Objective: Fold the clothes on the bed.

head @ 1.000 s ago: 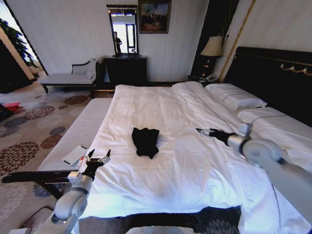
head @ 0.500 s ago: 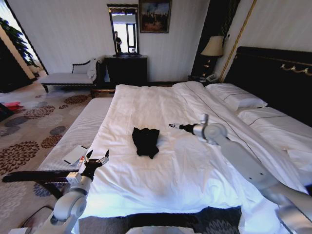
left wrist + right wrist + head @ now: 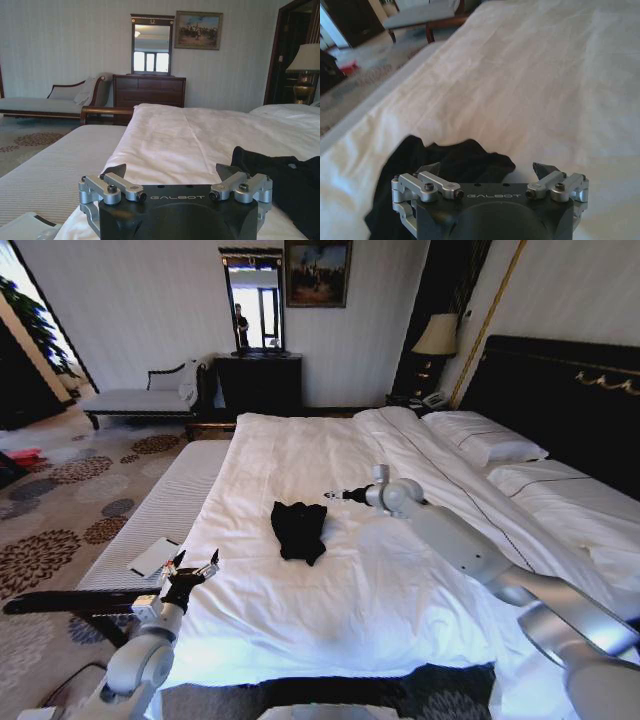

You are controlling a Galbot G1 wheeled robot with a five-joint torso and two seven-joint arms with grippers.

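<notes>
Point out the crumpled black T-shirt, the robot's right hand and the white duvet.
Crumpled black T-shirt (image 3: 298, 529): head view, middle of the fabric.
Right hand (image 3: 331, 495): head view, between its open fingertips, beside the shirt.
White duvet (image 3: 380, 580): head view, bare stretch near the bed's foot.

We see open white bed (image 3: 390, 580) all round the black T-shirt (image 3: 299, 529); only the right gripper (image 3: 333, 495), fingers spread, sits at its two o'clock. Pillows (image 3: 485, 445) lie well apart, toward one o'clock.
</notes>
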